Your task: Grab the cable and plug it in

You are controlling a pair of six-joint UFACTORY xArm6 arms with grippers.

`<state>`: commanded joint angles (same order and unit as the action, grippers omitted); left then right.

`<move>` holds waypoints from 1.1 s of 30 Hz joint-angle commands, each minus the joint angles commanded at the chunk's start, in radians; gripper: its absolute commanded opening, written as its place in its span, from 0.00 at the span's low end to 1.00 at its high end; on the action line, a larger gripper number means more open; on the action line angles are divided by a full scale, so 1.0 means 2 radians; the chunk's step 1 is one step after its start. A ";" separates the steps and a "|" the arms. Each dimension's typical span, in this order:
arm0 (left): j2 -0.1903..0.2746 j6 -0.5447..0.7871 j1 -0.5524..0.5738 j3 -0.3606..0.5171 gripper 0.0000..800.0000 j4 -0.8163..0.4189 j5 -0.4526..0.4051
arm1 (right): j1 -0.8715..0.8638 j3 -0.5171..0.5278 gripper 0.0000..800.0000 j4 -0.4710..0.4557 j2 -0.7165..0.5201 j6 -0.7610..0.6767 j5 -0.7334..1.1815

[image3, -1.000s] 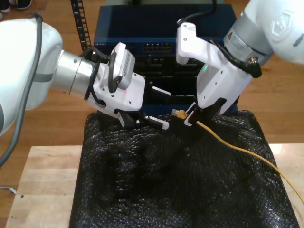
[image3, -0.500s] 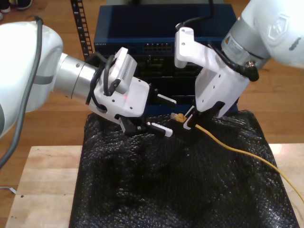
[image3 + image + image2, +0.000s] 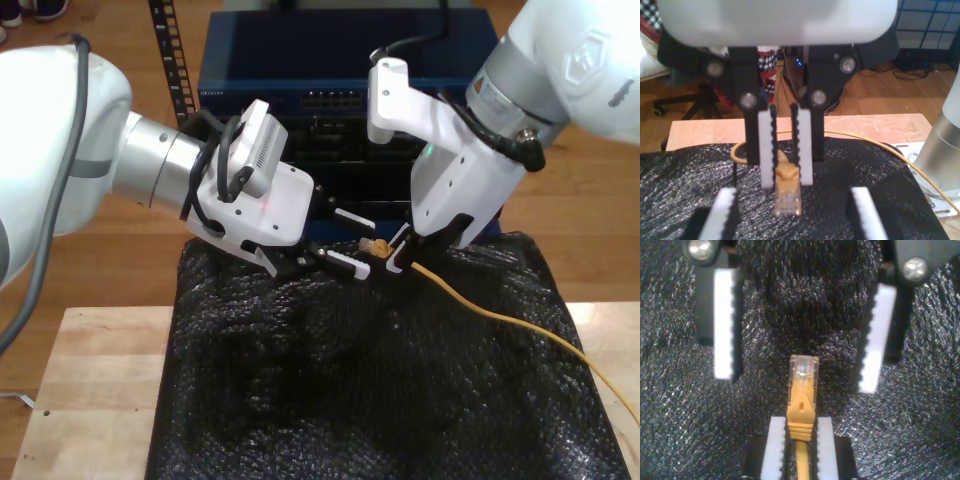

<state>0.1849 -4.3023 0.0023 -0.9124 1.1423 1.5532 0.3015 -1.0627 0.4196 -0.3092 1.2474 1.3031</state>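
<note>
My second gripper [image 3: 800,436] is clamped on the cable [image 3: 500,318] just behind its clear plug [image 3: 803,371]. The white toothed pads press on the orange-yellow boot from both sides, and the plug sticks out free beyond them. In the exterior view this tip is only a small yellowish blob between the two arms, too small to show detail.

My first gripper [image 3: 352,242] reaches in from the exterior view's left with its jaws apart and nothing between the pads. The plug sits near the gap, pointing towards it. I cannot tell whether it has entered the gap or touches either pad.

From my second gripper the cable trails across a crinkled black sheet [image 3: 380,400] and runs off the exterior view's right edge, so its far end is cut off. The sheet covers most of a pale wooden table [image 3: 90,390]; whatever lies under it is hidden.

Behind the arms stands a dark blue rack unit [image 3: 340,60] with a row of small ports. Both arms block much of its front, and its lower openings are dark and hard to read. A black perforated rail [image 3: 165,50] stands just to its left in the exterior view.

In the first wrist view, a silver arm column [image 3: 945,150] rises at the table's edge — beyond it, wooden floor and blurred room clutter.
</note>
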 joint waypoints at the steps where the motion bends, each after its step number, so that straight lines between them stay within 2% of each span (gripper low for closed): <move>1: 0.000 0.001 0.000 0.000 0.54 0.000 0.000 | 0.000 0.000 0.03 0.000 0.000 0.000 0.000; 7: -0.001 0.002 0.000 -0.001 0.44 0.000 -0.001 | -0.001 0.000 0.03 0.001 0.000 0.000 0.000; 15: -0.001 0.002 0.000 -0.001 0.42 0.000 -0.001 | 0.000 0.002 0.03 0.003 0.001 0.000 0.000; 25: -0.001 0.002 0.000 -0.001 0.34 0.000 -0.002 | 0.000 0.002 0.03 0.003 0.000 0.000 0.000; 28: -0.001 0.001 0.000 -0.001 0.30 0.000 -0.002 | 0.000 0.002 0.03 0.003 0.000 0.000 0.000; 33: -0.001 -0.002 0.000 -0.001 0.11 -0.001 -0.002 | 0.000 0.002 0.04 0.003 0.000 0.000 0.000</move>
<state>0.1834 -4.3054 0.0023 -0.9139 1.1408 1.5485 0.3015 -1.0581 0.4258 -0.3092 1.2474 1.3031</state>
